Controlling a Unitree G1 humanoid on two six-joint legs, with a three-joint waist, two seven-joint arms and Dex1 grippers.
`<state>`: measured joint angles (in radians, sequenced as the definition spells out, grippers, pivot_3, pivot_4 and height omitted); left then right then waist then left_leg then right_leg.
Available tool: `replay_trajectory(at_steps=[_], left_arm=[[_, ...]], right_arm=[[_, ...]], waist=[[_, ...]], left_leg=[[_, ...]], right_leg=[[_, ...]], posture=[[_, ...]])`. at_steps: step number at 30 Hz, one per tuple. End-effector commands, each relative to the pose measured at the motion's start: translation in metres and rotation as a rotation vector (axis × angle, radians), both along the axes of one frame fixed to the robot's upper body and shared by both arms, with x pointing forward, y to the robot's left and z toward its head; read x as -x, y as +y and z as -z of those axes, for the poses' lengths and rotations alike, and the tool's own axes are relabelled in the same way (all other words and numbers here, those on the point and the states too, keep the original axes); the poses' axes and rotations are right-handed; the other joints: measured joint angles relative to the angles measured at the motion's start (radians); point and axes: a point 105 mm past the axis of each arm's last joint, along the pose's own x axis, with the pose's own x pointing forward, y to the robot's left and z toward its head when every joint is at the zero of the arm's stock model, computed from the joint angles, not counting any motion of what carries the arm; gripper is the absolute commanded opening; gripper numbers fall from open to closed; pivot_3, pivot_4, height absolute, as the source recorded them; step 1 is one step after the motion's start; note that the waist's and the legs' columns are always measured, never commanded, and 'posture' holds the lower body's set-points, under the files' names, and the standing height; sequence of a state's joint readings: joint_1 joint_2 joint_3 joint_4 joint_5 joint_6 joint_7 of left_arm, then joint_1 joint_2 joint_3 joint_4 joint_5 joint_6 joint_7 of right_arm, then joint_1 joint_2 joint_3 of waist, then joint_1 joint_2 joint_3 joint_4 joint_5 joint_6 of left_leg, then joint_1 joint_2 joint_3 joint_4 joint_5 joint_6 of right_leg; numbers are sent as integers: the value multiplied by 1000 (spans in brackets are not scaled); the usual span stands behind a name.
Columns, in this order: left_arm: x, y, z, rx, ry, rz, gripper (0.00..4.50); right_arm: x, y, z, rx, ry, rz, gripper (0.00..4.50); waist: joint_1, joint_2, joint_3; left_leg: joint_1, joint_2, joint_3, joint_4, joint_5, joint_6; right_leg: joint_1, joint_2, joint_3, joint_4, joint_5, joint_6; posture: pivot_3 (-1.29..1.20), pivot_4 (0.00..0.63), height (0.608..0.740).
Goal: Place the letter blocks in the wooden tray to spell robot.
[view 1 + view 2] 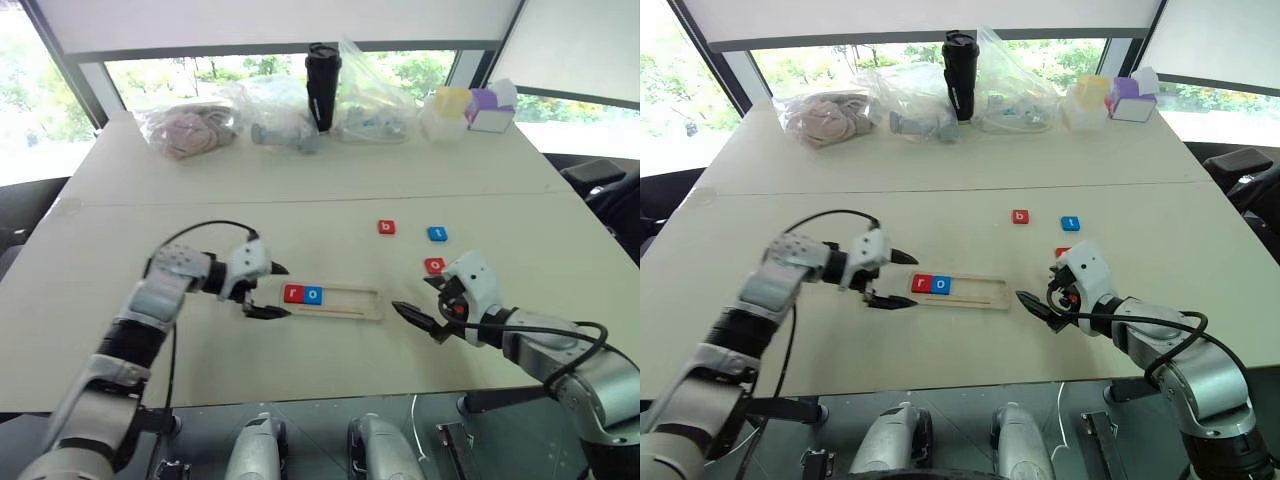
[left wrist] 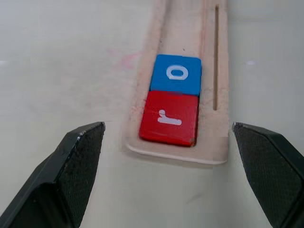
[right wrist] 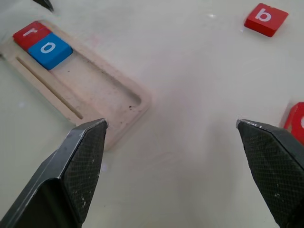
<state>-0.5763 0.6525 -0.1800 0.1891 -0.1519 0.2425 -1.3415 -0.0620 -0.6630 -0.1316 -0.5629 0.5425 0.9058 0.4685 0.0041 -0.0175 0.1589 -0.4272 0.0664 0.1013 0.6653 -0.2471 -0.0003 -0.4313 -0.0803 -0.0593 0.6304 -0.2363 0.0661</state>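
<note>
The wooden tray [image 1: 345, 303] lies mid-table, and a red r block [image 1: 293, 294] and a blue o block [image 1: 313, 295] sit side by side at its left end. Three more letter blocks lie loose on the table to its right: a red b [image 1: 387, 227], a blue t [image 1: 437, 234] and a red o [image 1: 434, 265]. My left gripper [image 1: 280, 291] is open just off the tray's left end, its fingers spread wider than the tray and holding nothing. My right gripper [image 1: 412, 294] is open and empty past the tray's right end, close to the red o.
Along the far edge stand clear plastic bags [image 1: 190, 125] of items, a black tumbler [image 1: 322, 85], and yellow and purple containers [image 1: 470, 108]. Bare tabletop surrounds the tray and the loose blocks.
</note>
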Motion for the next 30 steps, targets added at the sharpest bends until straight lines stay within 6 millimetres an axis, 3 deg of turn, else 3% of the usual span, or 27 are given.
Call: replay_trajectory(at_steps=[1,5,12,18,23,30], left_arm=[[16,3,-51,82,-31,24,4477],[26,9,-69,111,-34,-27,4477],[51,16,-60,112,25,-91,4477],[44,25,-71,177,-13,-200,4477],[42,27,-70,186,-26,-239,4477],[51,26,-61,174,-7,-246,4477]], right_arm=[[-10,4,-25,-46,-96,-14,4500],[-36,11,-34,-67,-125,2,4500],[-70,-1,-41,-75,-150,105,4500],[-113,-5,-43,-119,-145,260,4500],[-136,15,-31,-162,-84,296,4500],[-149,41,-9,-133,-30,313,4500]], waist=[[-3,1,0],[-3,2,0],[-13,2,0],[-22,2,1],[-23,3,1],[-21,3,1]], left_leg=[[0,0,0,0,0,0],[2,0,0,0,0,0],[1,-1,1,-1,0,0],[2,-1,2,-1,0,-1],[2,-1,2,-3,1,-1],[1,-1,3,-3,1,-1]], right_leg=[[0,0,0,0,0,0],[1,0,0,0,0,0],[1,-1,1,0,-1,1],[1,0,1,1,0,0],[0,1,1,1,1,2],[0,0,1,1,2,3]], posture=[[0,150,740],[0,150,740],[0,150,740],[0,150,740],[0,150,740],[0,150,740]])
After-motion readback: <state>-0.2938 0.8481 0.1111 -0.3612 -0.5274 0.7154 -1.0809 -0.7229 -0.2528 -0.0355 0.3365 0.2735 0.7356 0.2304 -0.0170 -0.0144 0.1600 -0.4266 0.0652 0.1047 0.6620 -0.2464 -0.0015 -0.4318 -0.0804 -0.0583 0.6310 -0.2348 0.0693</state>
